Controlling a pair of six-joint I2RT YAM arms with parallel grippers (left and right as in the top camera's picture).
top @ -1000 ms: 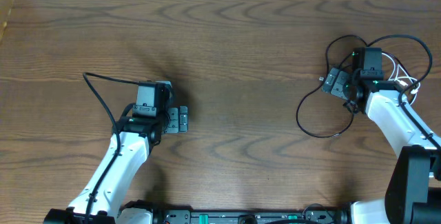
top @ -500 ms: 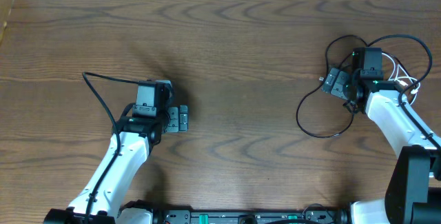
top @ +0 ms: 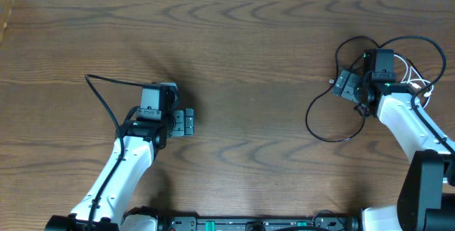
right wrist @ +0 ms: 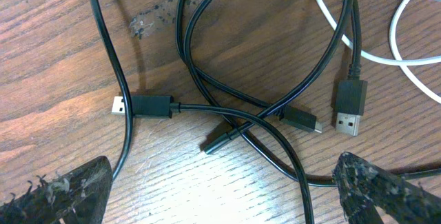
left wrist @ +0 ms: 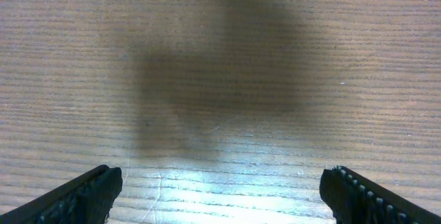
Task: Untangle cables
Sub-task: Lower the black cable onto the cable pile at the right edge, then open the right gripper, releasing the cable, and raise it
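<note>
Right wrist view: the black cables [right wrist: 265,116] are cut off by the upper and lower edges of the frame, so their full run cannot be followed. Of the white cable [right wrist: 365,56] only curved stretches are seen at the upper right, with its ends out of frame. The black cables are thin and glossy, and several strands are seen crossed over one another in the middle. A flat plug [right wrist: 143,105] with a silver tip is seen at the left, a second flat plug [right wrist: 349,107] at the right, and a smaller plug [right wrist: 302,121] between them. The type of a further black end [right wrist: 219,140] cannot be made out. The fingers of the right tool [right wrist: 222,165] are seen in the lower corners, held wide apart, with nothing clamped between them.

From overhead, the cables are found on the table [top: 249,60] by its right edge, nearer the far right corner than the near one. Part of the tangle is hidden beneath the right tool and its arm [top: 405,117], and which strand lies on top cannot be told there.

The left tool [top: 183,123] is held over bare wood left of the middle, well apart from the cables. In the left wrist view only its finger ends are shown, spread apart with nothing between them.
</note>
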